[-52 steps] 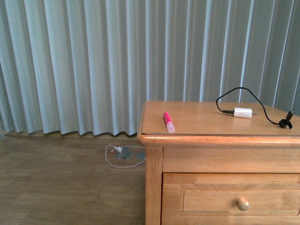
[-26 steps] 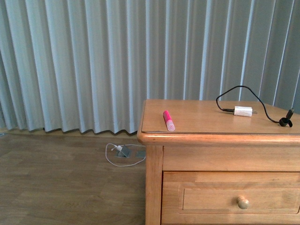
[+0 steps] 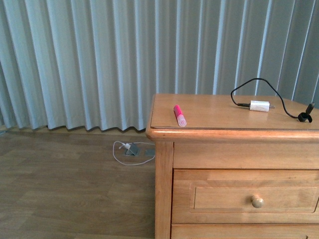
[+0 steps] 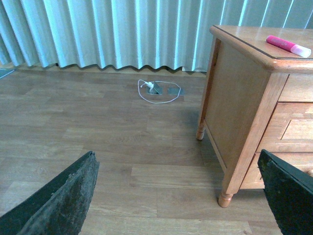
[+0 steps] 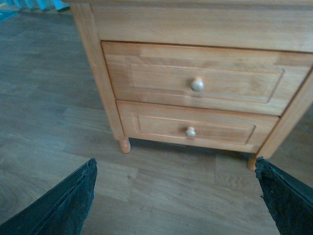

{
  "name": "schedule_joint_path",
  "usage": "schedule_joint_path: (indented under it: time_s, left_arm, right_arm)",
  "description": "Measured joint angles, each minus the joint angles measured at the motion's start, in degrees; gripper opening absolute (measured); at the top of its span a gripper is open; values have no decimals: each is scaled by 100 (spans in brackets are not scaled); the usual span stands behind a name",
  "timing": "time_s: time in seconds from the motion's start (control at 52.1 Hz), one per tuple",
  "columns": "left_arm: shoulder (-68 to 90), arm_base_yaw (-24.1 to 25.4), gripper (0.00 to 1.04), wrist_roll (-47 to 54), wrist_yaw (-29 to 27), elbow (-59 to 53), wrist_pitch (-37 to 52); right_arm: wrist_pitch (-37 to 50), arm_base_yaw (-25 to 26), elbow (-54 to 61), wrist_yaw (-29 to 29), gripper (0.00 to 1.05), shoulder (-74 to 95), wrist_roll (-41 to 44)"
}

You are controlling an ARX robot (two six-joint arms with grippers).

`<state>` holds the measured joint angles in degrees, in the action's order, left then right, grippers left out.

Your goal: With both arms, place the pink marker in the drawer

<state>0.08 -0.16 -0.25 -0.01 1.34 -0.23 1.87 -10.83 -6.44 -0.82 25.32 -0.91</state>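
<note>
both pincers are hanging wide apart, gripping nothing. the left pincer is facing the cabinet's side, and the pink marker is lying above and beyond it on the wooden surface, close to the front rim. the right pincer is sitting low before the closed drawer, with the knob ahead and slightly above. a glancing finger could be sending the round marker rolling off the rim. an off-centre grip could be slipping off the small knob, leaving the drawer closed.
</note>
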Motion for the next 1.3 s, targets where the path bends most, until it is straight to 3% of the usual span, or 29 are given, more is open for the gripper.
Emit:
schedule_joint_path:
  time_s: [0.173, 0.345, 0.671, 1.304]
  left_arm:
    - [0, 0, 99, 0, 0, 0, 0]
    - [0, 0, 99, 0, 0, 0, 0]
    - [0, 0, 99, 0, 0, 0, 0]
    - [0, 0, 99, 0, 0, 0, 0]
  right_arm:
    - [3154, -348, -911, 387, 96, 4179, -367]
    - [4186, -317, -1945, 667, 96, 6507, -455]
    - [4769, -118, -3305, 964, 96, 8609, -444]
    - [4819, 2, -4699, 997, 96, 9989, -295]
